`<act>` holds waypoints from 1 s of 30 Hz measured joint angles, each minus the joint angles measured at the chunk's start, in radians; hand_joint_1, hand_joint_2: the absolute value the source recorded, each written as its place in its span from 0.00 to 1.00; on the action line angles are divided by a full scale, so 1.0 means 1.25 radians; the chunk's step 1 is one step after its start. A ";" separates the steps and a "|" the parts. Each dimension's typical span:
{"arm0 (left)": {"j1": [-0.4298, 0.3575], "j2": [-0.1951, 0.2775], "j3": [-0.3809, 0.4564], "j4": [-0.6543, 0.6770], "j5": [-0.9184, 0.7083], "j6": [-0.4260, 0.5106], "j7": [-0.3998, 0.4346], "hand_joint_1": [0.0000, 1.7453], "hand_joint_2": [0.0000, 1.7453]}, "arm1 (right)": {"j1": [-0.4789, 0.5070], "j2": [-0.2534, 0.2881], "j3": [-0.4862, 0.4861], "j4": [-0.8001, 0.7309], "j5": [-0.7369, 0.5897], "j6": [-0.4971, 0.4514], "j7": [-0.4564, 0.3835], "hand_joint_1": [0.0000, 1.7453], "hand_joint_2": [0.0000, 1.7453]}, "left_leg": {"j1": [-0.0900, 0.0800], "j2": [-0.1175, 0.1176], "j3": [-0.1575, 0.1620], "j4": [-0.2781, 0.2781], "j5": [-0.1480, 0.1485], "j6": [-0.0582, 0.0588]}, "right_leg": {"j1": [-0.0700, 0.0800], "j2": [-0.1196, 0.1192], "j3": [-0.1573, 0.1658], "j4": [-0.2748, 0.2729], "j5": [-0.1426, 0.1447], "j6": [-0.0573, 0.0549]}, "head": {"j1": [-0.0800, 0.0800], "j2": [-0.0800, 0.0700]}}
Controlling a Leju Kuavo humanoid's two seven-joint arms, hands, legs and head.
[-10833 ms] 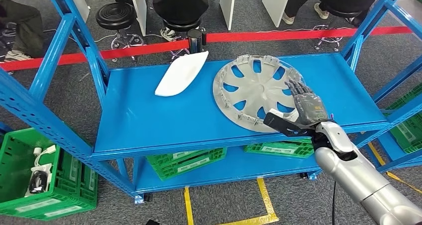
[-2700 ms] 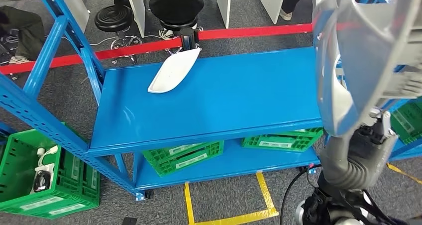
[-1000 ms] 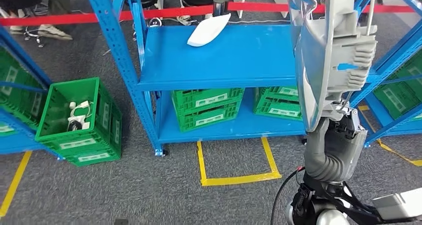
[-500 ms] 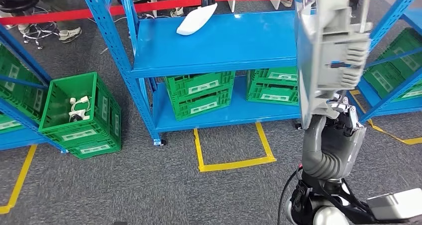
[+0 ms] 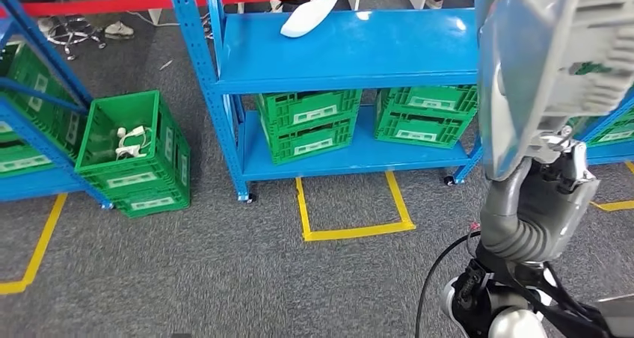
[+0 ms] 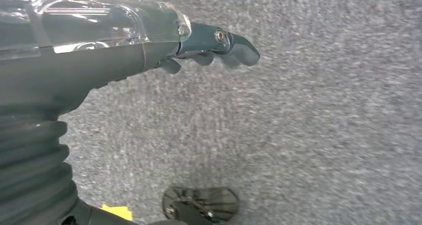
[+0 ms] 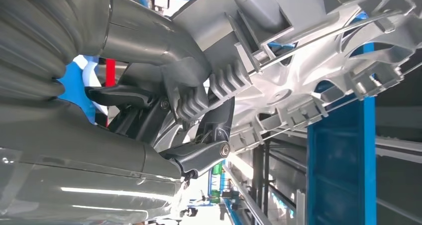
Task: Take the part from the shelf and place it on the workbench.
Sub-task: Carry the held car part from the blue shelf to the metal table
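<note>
Quantities: one silver wheel cover (image 5: 549, 61), one white part (image 5: 309, 16), many visible green crates (image 5: 308, 125), two robot hands (image 7: 194, 135).

crates (image 5: 308, 121) under shelf (image 5: 351, 50)

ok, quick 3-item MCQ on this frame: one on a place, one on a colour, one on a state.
1. Where does the white part lie?
A. top shelf
B. floor
C. in a crate

2. What colour are the crates under the shelf?
A. red
B. green
C. grey

3. What is the right hand doing?
A. hanging free
B. resting on the shelf
C. gripping the silver wheel cover

Answers: 1 A, it lies on the blue top board near the back edge. 2 B, both stacks are green. 3 C, the right wrist view shows fingers clamped on its rim.
</note>
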 joint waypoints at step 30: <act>-0.012 0.003 -0.004 0.000 -0.022 0.016 0.023 0.00 1.00 | -0.026 0.002 0.009 0.016 -0.045 0.000 -0.004 1.00 1.00 | -0.014 0.000 0.043 -0.045 0.001 0.010 | 0.016 0.002 0.029 -0.142 0.098 -0.024 | -0.015 0.000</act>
